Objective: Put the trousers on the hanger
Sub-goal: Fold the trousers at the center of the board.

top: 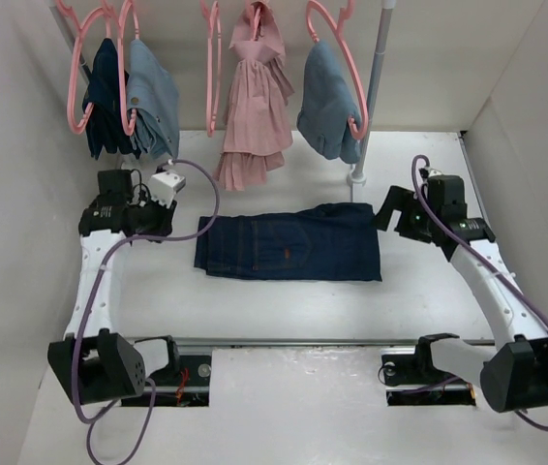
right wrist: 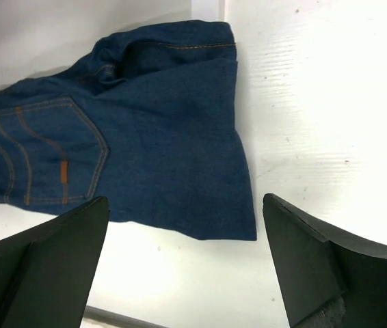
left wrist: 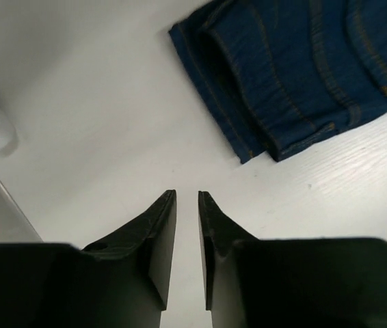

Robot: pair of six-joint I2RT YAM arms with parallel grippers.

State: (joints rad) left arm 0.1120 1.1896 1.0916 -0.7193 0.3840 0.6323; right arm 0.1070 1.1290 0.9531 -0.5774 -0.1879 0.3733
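The dark navy trousers [top: 289, 244] lie folded flat in the middle of the white table, also seen in the left wrist view [left wrist: 303, 75] and the right wrist view [right wrist: 145, 137]. An empty pink hanger [top: 212, 68] hangs on the rail at the back. My left gripper [top: 163, 229] [left wrist: 187, 195] sits just left of the trousers' left edge, over bare table; its jaws stand a narrow gap apart with nothing between them. My right gripper [top: 387, 209] [right wrist: 185, 205] hovers at the trousers' right edge, open wide and empty, with the cloth's corner just ahead of it.
Other pink hangers on the rail carry a dark garment [top: 105, 97], light denim pieces [top: 153, 97] [top: 327, 102] and a pink pleated dress [top: 255, 107]. The rail's pole [top: 376, 87] stands on a base [top: 358, 177] at the back right. White walls close in both sides.
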